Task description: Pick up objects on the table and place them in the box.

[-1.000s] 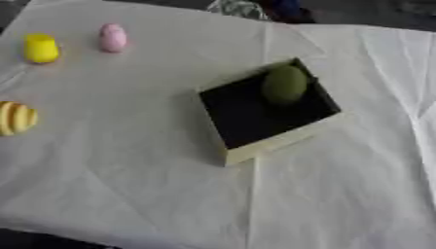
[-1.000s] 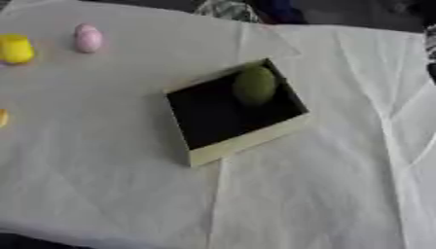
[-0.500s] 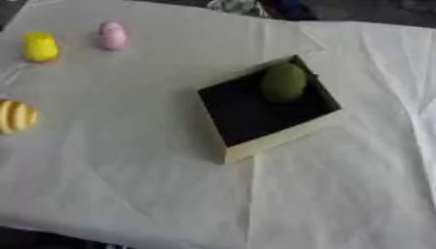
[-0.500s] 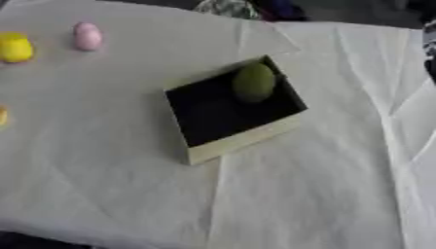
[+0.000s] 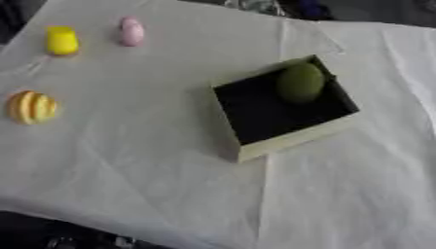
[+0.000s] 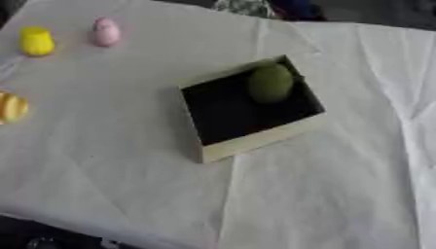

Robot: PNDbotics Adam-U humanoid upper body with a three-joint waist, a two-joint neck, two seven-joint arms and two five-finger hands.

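Green object [image 5: 299, 82] inside the box [image 5: 289, 141] — yellow [image 5: 61, 40], pink [image 5: 131, 31], striped [image 5: 31, 107] objects apart on the tabletop [image 5: 128, 160] — neither hand in view.

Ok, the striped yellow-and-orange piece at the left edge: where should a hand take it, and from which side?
A judgement: grasp the striped object across its rounded middle, coming from above on the robot's left. It lies alone on the white cloth, well apart from the box, so fingers could likely close on both sides.

1 box [image 5: 289, 141], dark inside, w/ 1 green obj [image 5: 299, 82] in it. On the white cloth [image 5: 153, 185]: 1 yellow obj [image 5: 61, 40], 1 pink obj [image 5: 131, 31], 1 yellow-striped obj [image 5: 31, 107]. 4 objs total.
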